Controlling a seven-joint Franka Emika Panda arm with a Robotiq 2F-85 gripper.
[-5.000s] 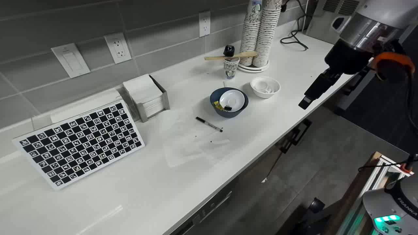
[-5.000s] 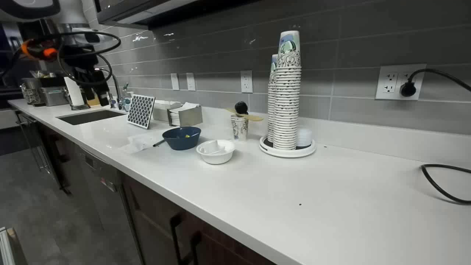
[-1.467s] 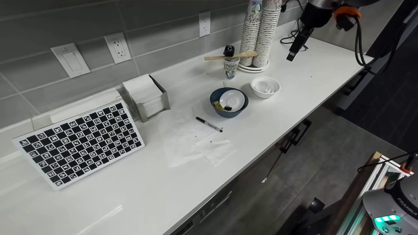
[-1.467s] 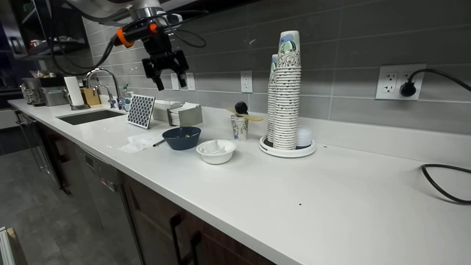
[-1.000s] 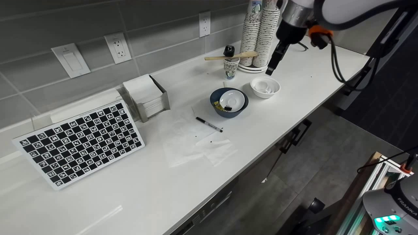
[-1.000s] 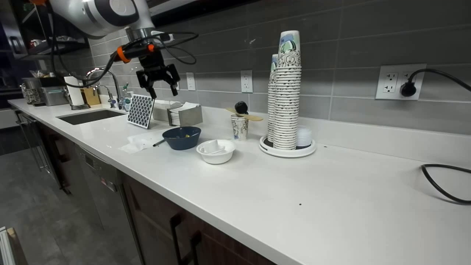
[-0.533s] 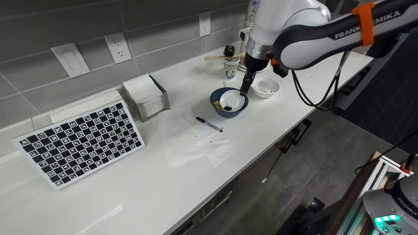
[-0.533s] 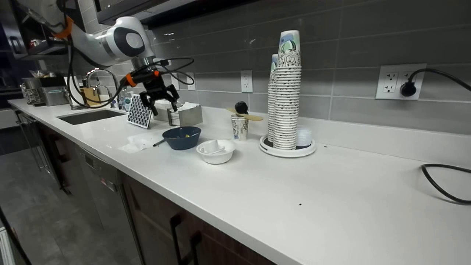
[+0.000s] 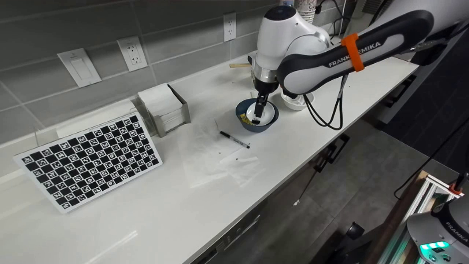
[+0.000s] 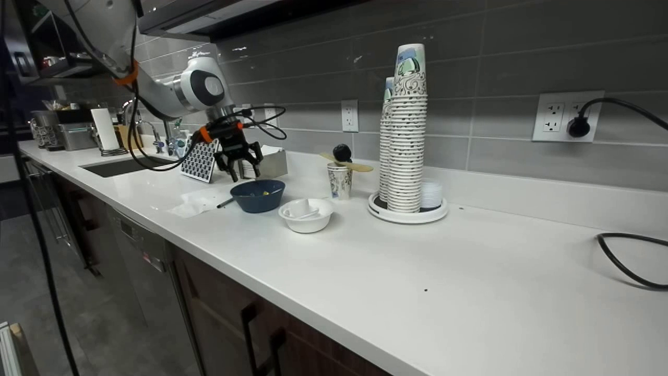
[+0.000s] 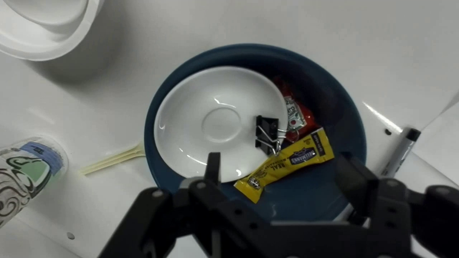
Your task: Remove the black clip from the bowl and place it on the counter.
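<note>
The black clip [image 11: 267, 134] lies on a white shallow dish [image 11: 190, 104] inside the dark blue bowl [image 11: 346, 100]. Its silver wire handles point toward a red packet [image 11: 299, 118] and a yellow packet [image 11: 283, 166] in the bowl. The clip also shows in an exterior view [image 9: 255, 121], just below my fingertips. The bowl stands on the white counter [image 9: 176, 220] and hides the clip in an exterior view [image 10: 257, 202]. My gripper [image 11: 279, 159] is open and empty, pointing down over the bowl; it shows in both exterior views [image 9: 258, 113] [image 10: 245, 176], apart from the clip.
A white bowl [image 10: 307, 224] with white pieces stands beside the blue bowl. A marker [image 9: 234, 140] lies on its other side near thin clear sheets [image 9: 216, 168]. A paper cup [image 10: 339, 183] with utensils, tall cup stacks [image 10: 407, 151], a napkin holder [image 9: 166, 113] and a checkered board [image 9: 91, 161] stand around.
My arm has swung in over the counter and come down, so the gripper has moved from beyond the white bowl to just above the blue bowl. The clip and bowls have not moved.
</note>
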